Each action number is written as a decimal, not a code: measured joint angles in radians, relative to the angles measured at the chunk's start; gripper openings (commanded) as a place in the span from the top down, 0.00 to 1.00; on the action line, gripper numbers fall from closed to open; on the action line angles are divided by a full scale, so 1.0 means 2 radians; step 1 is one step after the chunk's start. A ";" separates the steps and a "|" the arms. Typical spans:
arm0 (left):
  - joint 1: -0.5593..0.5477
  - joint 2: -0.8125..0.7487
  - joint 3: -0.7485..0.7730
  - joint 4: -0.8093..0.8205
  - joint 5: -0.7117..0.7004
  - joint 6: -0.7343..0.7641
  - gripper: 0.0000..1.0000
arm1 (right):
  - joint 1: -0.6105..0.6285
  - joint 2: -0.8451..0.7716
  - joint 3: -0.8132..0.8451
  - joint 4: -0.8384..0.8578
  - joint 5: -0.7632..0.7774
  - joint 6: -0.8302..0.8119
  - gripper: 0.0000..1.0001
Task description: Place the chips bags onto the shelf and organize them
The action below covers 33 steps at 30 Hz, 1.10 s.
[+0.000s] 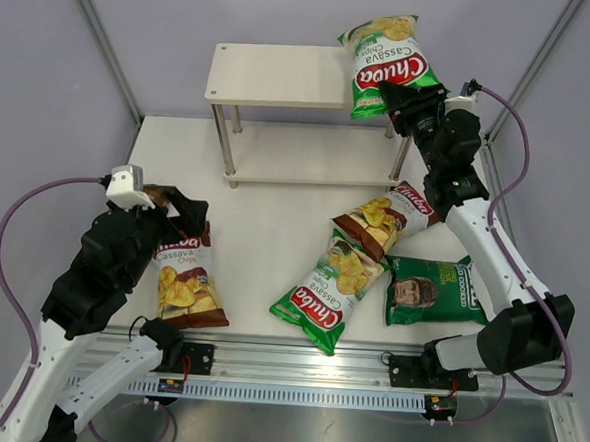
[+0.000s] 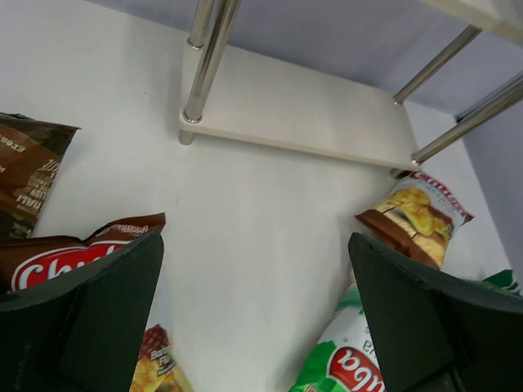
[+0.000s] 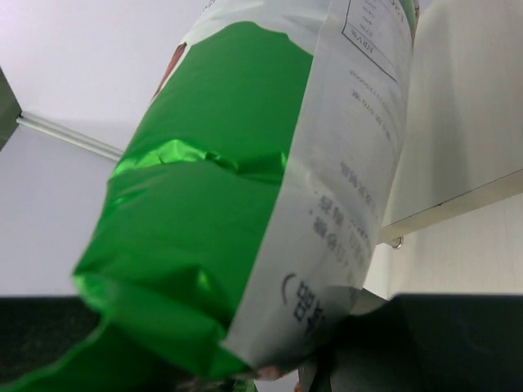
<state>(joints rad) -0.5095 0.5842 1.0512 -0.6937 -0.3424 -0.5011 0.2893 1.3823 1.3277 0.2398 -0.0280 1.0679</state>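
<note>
My right gripper (image 1: 411,100) is shut on a bright green Chuba bag (image 1: 389,63) and holds it over the right end of the shelf's top board (image 1: 274,74); the bag's back fills the right wrist view (image 3: 245,196). My left gripper (image 1: 180,212) is open and empty above a brown-and-white Chuba bag (image 1: 186,279), with the dark brown Kettle bag (image 2: 24,175) just beside it. On the table lie a second green Chuba bag (image 1: 329,288), a second brown-and-white Chuba bag (image 1: 385,219) and the dark green bag with a man's face (image 1: 433,290).
The shelf's lower board (image 1: 309,154) and silver legs (image 1: 223,141) stand at the back centre. Grey walls and a frame close in the back. A metal rail (image 1: 306,367) runs along the near edge.
</note>
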 measured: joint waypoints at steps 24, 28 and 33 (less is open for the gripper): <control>0.000 -0.057 -0.076 -0.041 -0.027 0.062 0.01 | 0.009 0.090 0.081 -0.108 0.091 0.094 0.17; 0.000 -0.062 -0.079 -0.042 -0.029 0.062 0.01 | 0.013 0.072 0.079 -0.146 0.113 0.095 0.16; 0.000 -0.066 -0.080 -0.042 -0.031 0.062 0.01 | 0.013 0.044 0.055 -0.171 0.127 0.093 0.27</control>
<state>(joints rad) -0.5095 0.4522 0.8902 -0.7769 -0.4034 -0.3771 0.3161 1.4708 1.4368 -0.1028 0.2264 1.2541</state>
